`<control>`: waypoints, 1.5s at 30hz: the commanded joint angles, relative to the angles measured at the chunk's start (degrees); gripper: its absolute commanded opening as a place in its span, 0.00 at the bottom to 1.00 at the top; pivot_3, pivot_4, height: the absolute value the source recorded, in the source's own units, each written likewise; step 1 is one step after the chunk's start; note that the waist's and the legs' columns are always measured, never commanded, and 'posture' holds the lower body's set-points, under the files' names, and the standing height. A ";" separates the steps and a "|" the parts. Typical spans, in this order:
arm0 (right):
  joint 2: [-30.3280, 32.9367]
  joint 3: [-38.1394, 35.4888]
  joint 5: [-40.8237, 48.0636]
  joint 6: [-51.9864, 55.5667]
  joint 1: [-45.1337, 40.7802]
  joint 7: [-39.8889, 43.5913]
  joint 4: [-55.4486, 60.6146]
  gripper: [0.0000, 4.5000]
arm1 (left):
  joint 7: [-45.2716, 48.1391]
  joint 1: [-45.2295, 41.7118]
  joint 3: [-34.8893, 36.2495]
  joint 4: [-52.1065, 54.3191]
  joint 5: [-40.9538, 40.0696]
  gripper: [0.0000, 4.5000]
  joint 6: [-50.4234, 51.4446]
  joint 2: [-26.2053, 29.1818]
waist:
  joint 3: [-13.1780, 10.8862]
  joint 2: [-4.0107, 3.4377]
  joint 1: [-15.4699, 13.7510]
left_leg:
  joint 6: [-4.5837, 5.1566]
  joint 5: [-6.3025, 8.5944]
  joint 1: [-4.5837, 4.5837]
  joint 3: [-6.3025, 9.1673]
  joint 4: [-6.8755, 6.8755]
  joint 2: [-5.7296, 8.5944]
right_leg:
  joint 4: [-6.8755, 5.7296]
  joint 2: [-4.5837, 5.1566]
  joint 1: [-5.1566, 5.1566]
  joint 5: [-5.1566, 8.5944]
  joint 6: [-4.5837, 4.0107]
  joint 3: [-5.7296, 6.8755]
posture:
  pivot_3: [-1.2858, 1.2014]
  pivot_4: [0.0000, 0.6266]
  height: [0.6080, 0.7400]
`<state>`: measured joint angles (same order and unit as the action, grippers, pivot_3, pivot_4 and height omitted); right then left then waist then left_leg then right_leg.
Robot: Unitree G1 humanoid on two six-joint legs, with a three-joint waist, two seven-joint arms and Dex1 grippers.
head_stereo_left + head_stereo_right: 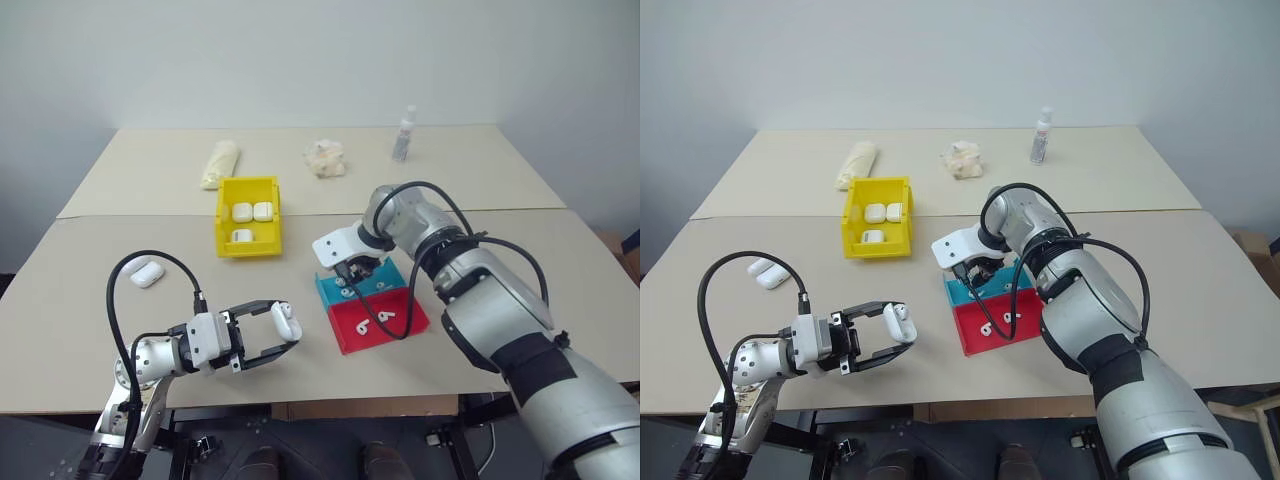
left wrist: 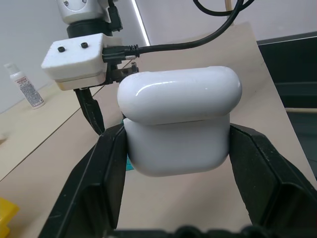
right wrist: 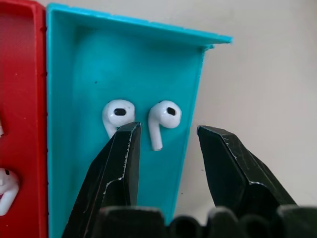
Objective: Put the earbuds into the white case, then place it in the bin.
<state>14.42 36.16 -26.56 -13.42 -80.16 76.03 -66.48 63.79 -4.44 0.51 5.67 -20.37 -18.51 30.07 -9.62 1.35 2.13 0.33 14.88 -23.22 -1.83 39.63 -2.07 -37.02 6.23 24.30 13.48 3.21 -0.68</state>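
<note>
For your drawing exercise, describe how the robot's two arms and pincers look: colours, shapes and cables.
Both arms are rounded silver-grey shells with black joint bands. Each ends in a white boxy wrist block and a pincer of two black tapered fingers: the left pincer, the right pincer. Black cables loop loosely from each wrist back along the arm.

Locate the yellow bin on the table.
In the left eye view, the yellow bin sits left of centre, behind the left gripper, holding three white cases.
</note>
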 commanded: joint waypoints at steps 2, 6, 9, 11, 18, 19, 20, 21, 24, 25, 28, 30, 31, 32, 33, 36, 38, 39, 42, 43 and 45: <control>-0.58 -0.89 -0.71 -1.00 -0.41 -1.22 0.08 0.50 | -0.84 0.20 0.12 2.21 -0.40 0.62 -0.78 0.51 | 0.00 0.00 0.30 | 0.00 0.00 0.00 0.01 0.00 0.00 | 0.00 0.00 0.01 0.00 0.00 0.00 | 0.52 0.24 1.00; -1.02 -0.95 -1.33 -1.05 -0.32 -2.63 -0.50 0.50 | -1.15 0.37 0.15 2.51 -0.41 0.62 -0.66 0.62 | 0.00 0.00 0.35 | -0.01 -0.01 0.02 0.02 -0.02 0.00 | -0.01 0.00 0.01 0.00 0.00 0.00 | 0.52 0.24 1.00; -1.12 -0.86 -1.84 -1.41 -0.10 -3.13 -0.49 0.50 | -1.19 0.49 0.12 2.33 -0.26 0.62 -0.83 0.74 | 0.00 0.00 0.37 | -0.01 -0.01 0.02 0.02 -0.04 0.00 | -0.01 0.00 0.02 0.00 0.00 0.00 | 0.52 0.24 1.00; -1.30 -1.09 -1.60 -1.83 0.00 -2.94 -0.25 0.50 | -1.18 0.62 0.13 2.26 -0.10 0.62 -0.93 0.86 | 0.00 0.00 0.36 | -0.01 -0.01 0.02 0.02 -0.05 0.00 | -0.01 0.00 0.02 0.00 0.00 0.00 | 0.52 0.24 1.00; -1.93 -1.62 -1.73 -2.32 -0.15 -2.92 -0.21 0.50 | -1.66 0.74 -0.08 2.63 0.01 0.62 -0.74 1.23 | 0.00 0.00 0.36 | -0.02 -0.01 0.02 0.03 -0.05 0.00 | -0.01 0.00 0.01 0.00 0.00 0.01 | 0.52 0.24 1.00; -1.96 -1.60 -1.83 -2.25 -0.12 -2.93 -0.34 0.50 | -1.74 0.73 -0.12 2.62 0.02 0.62 -0.77 1.28 | 0.00 0.00 0.36 | -0.02 -0.01 0.02 0.02 -0.05 0.00 | -0.02 0.00 0.01 0.00 0.00 0.01 | 0.52 0.24 1.00; -1.97 -1.59 -1.89 -2.19 -0.10 -2.94 -0.42 0.50 | -1.81 0.74 -0.15 2.61 0.02 0.62 -0.80 1.33 | 0.00 -0.01 0.36 | -0.02 -0.01 0.02 0.02 -0.05 0.00 | -0.01 0.00 0.01 0.00 0.00 0.01 | 0.52 0.24 1.00; -1.91 -1.50 -2.02 -2.34 -0.03 -3.04 -0.54 0.50 | -1.90 0.69 -0.21 2.57 0.07 0.62 -0.81 1.35 | 0.00 -0.01 0.36 | -0.02 -0.01 0.02 0.02 -0.05 0.00 | -0.02 0.00 0.01 0.00 0.00 0.01 | 0.52 0.24 1.00; -1.93 -1.50 -2.01 -2.59 0.27 -3.02 -0.66 0.50 | -2.16 0.88 -0.30 2.72 0.10 0.62 -0.82 1.36 | 0.00 -0.01 0.36 | -0.02 -0.01 0.02 0.02 -0.06 0.00 | -0.02 0.00 0.01 0.00 0.00 0.01 | 0.52 0.24 1.00; -1.93 -1.43 -2.08 -2.76 0.37 -3.09 -0.67 0.50 | -2.24 0.94 -0.33 2.75 0.11 0.62 -0.85 1.37 | 0.00 -0.01 0.35 | -0.02 -0.01 0.02 0.02 -0.06 0.00 | -0.02 0.00 0.01 0.00 0.00 0.01 | 0.52 0.24 1.00; -1.94 -1.39 -2.19 -3.06 0.53 -3.33 -0.84 0.50 | -2.49 0.94 -0.42 2.67 0.19 0.62 -0.91 1.37 | 0.00 -0.01 0.37 | -0.02 -0.01 0.02 0.02 -0.06 0.00 | -0.02 0.00 0.01 0.00 0.00 0.01 | 0.52 0.24 1.00; -1.82 -1.21 -2.38 -3.89 0.66 -3.45 -0.84 0.46 | -2.60 0.94 -0.44 2.63 0.23 0.62 -0.99 1.35 | 0.00 -0.01 0.36 | -0.02 -0.02 0.03 0.02 -0.06 0.00 | -0.01 0.00 0.01 0.00 0.00 0.01 | 0.52 0.24 1.00; -1.77 -1.13 -2.45 -4.24 0.71 -3.46 -0.87 0.42 | -2.68 0.99 -0.44 2.67 0.27 0.62 -0.94 1.38 | 0.00 -0.01 0.36 | -0.03 -0.02 0.04 0.02 -0.06 0.00 | -0.01 0.00 0.01 0.00 0.00 0.01 | 0.52 0.24 1.00; -1.78 -1.16 -2.52 -4.35 0.71 -3.76 -0.98 0.37 | -2.71 1.00 -0.44 2.65 0.27 0.62 -0.99 1.39 | 0.00 -0.01 0.36 | -0.03 -0.02 0.04 0.02 -0.06 0.00 | -0.01 0.00 0.01 0.00 0.00 0.01 | 0.52 0.24 1.00; -1.85 -1.24 -2.62 -4.18 0.70 -4.11 -1.09 0.29 | -2.75 1.04 -0.44 2.67 0.29 0.62 -1.02 1.41 | 0.00 -0.01 0.36 | -0.03 -0.02 0.04 0.02 -0.06 0.00 | -0.01 0.00 0.01 0.00 0.00 0.01 | 0.52 0.24 1.00; -1.82 -0.96 -3.23 -4.72 0.82 -4.45 -1.32 0.22 | -2.88 1.18 -0.45 2.82 0.33 0.62 -1.00 1.47 | 0.00 -0.01 0.36 | -0.03 -0.02 0.05 0.02 -0.07 0.00 | -0.02 0.00 -0.01 0.00 0.00 0.01 | 0.52 0.24 1.00; -1.90 -1.09 -3.20 -4.44 0.88 -4.35 -1.52 0.22 | -3.06 1.26 -0.43 3.01 0.34 0.62 -0.75 1.49 | 0.00 -0.01 0.36 | -0.03 -0.02 0.05 0.02 -0.07 0.00 | -0.01 0.00 -0.01 0.00 0.00 0.01 | 0.52 0.24 1.00; -1.89 -1.13 -3.23 -4.44 0.93 -4.35 -1.55 0.22 | -3.07 1.32 -0.43 3.09 0.31 0.62 -0.72 1.50 | 0.00 -0.01 0.36 | -0.03 -0.02 0.06 0.02 -0.07 0.00 | -0.01 0.00 -0.01 0.00 0.00 0.01 | 0.52 0.24 1.00; -1.86 -1.23 -3.37 -4.38 1.10 -4.43 -1.57 0.22 | -3.14 1.44 -0.42 3.24 0.29 0.62 -0.61 1.53 | 0.00 -0.01 0.36 | -0.03 -0.02 0.06 0.02 -0.07 0.00 | -0.01 0.00 -0.01 0.00 -0.01 0.00 | 0.52 0.24 1.00; -1.81 -1.24 -3.43 -4.41 1.16 -4.40 -1.55 0.22 | -3.15 1.42 -0.40 3.23 0.31 0.62 -0.64 1.51 | 0.00 -0.01 0.36 | -0.03 -0.02 0.06 0.02 -0.07 0.00 | -0.01 0.00 -0.01 0.00 -0.01 0.01 | 0.52 0.24 1.00; -1.64 -1.18 -3.55 -4.76 1.28 -4.18 -1.49 0.22 | -3.20 1.31 -0.40 3.10 0.37 0.62 -0.72 1.44 | 0.00 -0.01 0.36 | -0.03 -0.02 0.07 0.02 -0.07 0.00 | -0.01 0.00 -0.01 0.00 -0.01 0.01 | 0.52 0.24 1.00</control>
<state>12.52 35.30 -29.91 -17.28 -79.38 71.93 -68.05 61.16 -3.31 0.03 6.95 -19.75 -18.52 31.23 -9.62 1.34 2.49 0.30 14.87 -23.16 -1.81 39.56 -2.07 -37.03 6.23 24.29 13.48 3.20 -0.67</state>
